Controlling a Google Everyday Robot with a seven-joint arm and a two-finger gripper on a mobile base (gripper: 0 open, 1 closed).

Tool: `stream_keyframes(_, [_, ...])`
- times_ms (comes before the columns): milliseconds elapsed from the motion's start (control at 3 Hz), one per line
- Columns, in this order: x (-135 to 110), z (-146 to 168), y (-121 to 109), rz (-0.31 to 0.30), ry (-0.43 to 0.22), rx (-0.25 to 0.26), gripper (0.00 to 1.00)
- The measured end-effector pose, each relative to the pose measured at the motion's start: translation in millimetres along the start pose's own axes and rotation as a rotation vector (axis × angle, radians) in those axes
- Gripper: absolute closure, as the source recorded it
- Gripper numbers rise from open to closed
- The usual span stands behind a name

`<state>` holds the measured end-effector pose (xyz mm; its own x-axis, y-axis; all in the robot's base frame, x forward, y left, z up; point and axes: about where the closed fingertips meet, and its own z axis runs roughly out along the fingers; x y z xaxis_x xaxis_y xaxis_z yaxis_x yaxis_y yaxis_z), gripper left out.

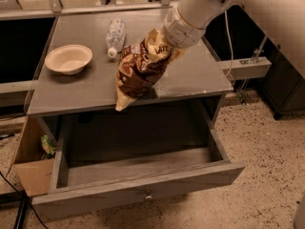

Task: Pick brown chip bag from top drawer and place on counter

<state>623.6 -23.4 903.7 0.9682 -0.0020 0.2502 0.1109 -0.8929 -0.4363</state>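
Observation:
My gripper (pixel 161 46) is at the end of the white arm reaching in from the upper right. It is shut on the top end of the brown chip bag (pixel 139 73). The bag hangs down and to the left, and its cream lower tip is at the counter's front edge. The grey counter (pixel 190 78) lies under and behind the bag. The top drawer (pixel 138 187) is pulled out below the counter, and no bag shows inside it. The bag hides the gripper's fingers.
A cream bowl (pixel 69 58) sits at the counter's left. A clear plastic bottle (pixel 115 36) lies at the back centre. A tan cardboard box (pixel 29 168) with a small green packet (pixel 47 145) stands left of the drawer. A dark cabinet (pixel 286 87) is to the right.

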Motion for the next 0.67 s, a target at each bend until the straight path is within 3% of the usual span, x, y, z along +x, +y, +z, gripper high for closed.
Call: stream_keyframes(667, [0.1, 0.4, 0.0, -0.001, 0.000, -0.001, 0.50])
